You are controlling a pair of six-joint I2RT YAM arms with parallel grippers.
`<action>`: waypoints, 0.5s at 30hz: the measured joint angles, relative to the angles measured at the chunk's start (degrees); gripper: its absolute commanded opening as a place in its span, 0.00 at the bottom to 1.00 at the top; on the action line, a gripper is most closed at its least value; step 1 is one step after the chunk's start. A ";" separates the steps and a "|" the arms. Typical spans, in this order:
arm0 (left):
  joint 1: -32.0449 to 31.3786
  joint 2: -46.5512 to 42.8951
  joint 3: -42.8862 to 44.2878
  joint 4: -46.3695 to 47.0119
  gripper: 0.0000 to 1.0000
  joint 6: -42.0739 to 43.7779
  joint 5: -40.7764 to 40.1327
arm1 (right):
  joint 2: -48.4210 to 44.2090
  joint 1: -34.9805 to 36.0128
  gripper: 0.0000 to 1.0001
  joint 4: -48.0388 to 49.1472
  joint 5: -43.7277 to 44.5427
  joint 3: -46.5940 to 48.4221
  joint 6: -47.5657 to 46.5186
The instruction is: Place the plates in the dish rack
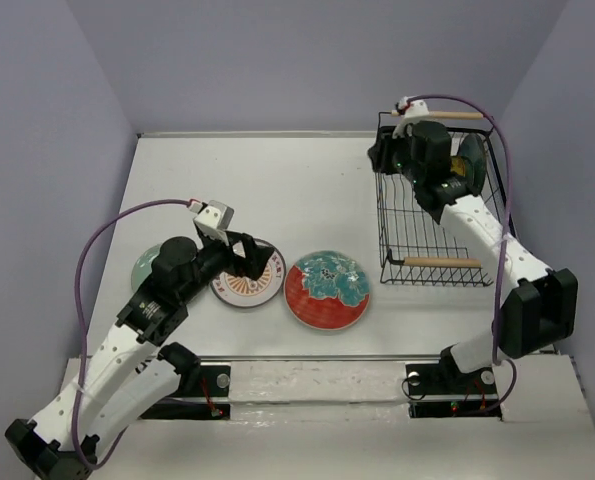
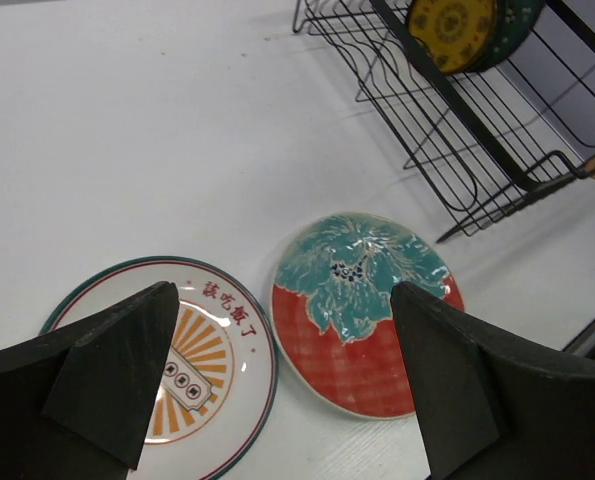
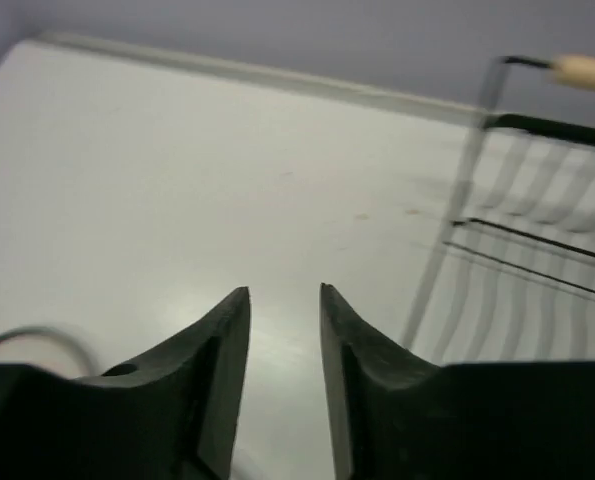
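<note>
The large red plate with a teal centre (image 1: 327, 290) (image 2: 367, 310) lies flat on the table. To its left lies the white plate with an orange centre (image 1: 249, 287) (image 2: 192, 350). My left gripper (image 1: 245, 262) (image 2: 285, 300) hovers wide open above the white plate. A pale mint plate (image 1: 145, 268) peeks out from under the left arm. The dish rack (image 1: 437, 215) (image 2: 477, 150) holds a yellow-brown plate (image 2: 455, 30) upright against a dark teal one (image 2: 517, 20). My right gripper (image 1: 380, 155) (image 3: 284, 290) is at the rack's far left corner, its jaws slightly apart and empty.
The rack has two wooden rod handles (image 1: 442, 262) (image 3: 587, 70). Purple walls close the table on the left, back and right. A purple cable (image 1: 127, 225) loops above the left arm. The arm bases (image 1: 447, 385) sit at the near edge.
</note>
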 measured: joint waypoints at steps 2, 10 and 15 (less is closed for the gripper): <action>0.28 -1.81 0.00 -0.48 0.99 0.02 -3.45 | 0.35 4.46 0.16 -0.11 -6.97 0.09 1.57; 2.71 -10.14 0.00 -0.22 0.99 -0.02 -14.73 | 8.55 14.93 0.56 -2.45 -26.49 3.39 7.02; 4.50 -9.77 0.00 0.11 0.99 -0.07 -15.67 | 16.31 20.13 0.63 -3.41 -32.72 6.32 8.26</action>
